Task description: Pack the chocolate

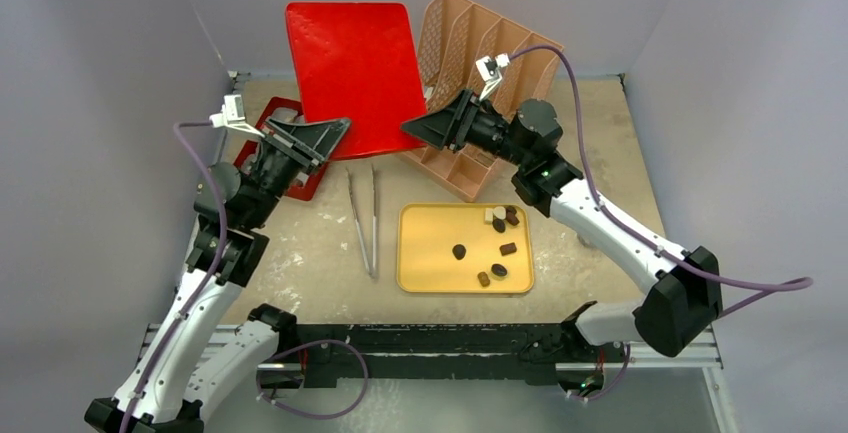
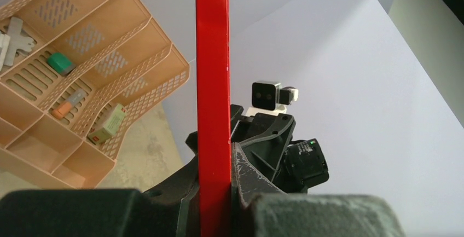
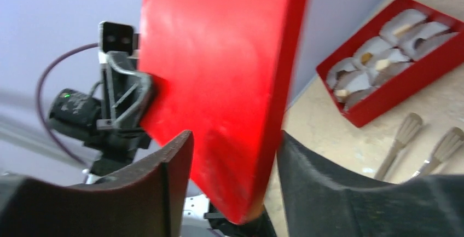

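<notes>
**Top external: lid held up, packing unfinished**

Top external shows about seven chocolate pieces (image 1: 498,221) loose on the tray (image 1: 420,258), so much of the packing seems left. The lid (image 1: 355,63) stands raised beside the box (image 1: 308,187).

Left wrist: the left gripper (image 2: 214,171) pinches the lid's edge.

Right wrist: the right gripper (image 3: 234,138) is still closing on the lid. Some liners (image 3: 377,48) seem filled.

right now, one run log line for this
left gripper: shut on red lid | right gripper: closing on red lid | red lid: held up | chocolate: on yellow tray | tongs: beside yellow tray
</notes>
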{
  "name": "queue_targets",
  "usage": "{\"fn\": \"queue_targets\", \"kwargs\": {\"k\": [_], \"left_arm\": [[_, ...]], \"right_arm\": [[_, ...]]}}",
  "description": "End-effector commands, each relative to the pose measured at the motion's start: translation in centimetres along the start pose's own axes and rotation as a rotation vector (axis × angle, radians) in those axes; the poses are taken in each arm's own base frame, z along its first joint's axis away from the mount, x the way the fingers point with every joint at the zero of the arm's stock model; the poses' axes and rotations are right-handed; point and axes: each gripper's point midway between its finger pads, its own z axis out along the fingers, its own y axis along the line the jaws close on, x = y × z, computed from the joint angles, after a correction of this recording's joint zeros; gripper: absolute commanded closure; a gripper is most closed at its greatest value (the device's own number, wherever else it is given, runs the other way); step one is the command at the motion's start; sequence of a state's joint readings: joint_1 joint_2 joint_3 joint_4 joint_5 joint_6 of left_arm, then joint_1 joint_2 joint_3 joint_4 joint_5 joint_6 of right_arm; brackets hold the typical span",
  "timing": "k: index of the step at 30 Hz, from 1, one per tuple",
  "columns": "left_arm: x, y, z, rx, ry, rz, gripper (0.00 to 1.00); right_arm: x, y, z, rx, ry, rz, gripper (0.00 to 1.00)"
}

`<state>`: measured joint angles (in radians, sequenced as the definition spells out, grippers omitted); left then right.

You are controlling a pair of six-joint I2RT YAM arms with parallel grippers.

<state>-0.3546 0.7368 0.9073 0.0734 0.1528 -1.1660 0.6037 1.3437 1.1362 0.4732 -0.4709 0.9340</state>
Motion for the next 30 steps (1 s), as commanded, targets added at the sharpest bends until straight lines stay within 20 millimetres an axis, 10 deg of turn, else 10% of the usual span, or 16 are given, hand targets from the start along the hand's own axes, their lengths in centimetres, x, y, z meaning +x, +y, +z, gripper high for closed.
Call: {"fn": "queue_targets", "kwargs": {"k": [1,5,7,11,16,21,30], "left_arm": [[-0.7,-2.8,0.1,0.129,-0.024,0.026,1.0],[-1.1,-1.2,0.1,0.049,-0.049,0.053,0.99],[-2.4,0.2,-0.2,-0.042,-0.114,0.09,0.83],[-5.3,6.5,-2.8,-0.438,-0.243,0.169,0.58],[-11.0,9.8,-8.5,-0.807,-0.514,0.283,0.39],[-15.0,8.4,-11.2,-0.928,-0.689,0.393,0.28],[-18.0,2.3,-8.9,-0.936,-0.562,0.594,0.25]], "right_arm": [[-0.7,3.9,-0.2,-0.178,-0.004,0.0,0.5],[-0.7,4.2,-0.2,-0.213,-0.019,0.036,0.78],[-1.0,4.0,-0.1,-0.211,-0.043,0.04,0.98],[-2.1,2.8,0.7,-0.184,-0.121,0.068,1.0],[-3.8,0.9,2.3,-0.149,-0.219,0.115,1.0],[-4.7,-3.0,5.4,-0.045,-0.312,0.182,1.0],[-1.4,-8.4,13.4,0.166,-0.423,0.322,1.0]]}}
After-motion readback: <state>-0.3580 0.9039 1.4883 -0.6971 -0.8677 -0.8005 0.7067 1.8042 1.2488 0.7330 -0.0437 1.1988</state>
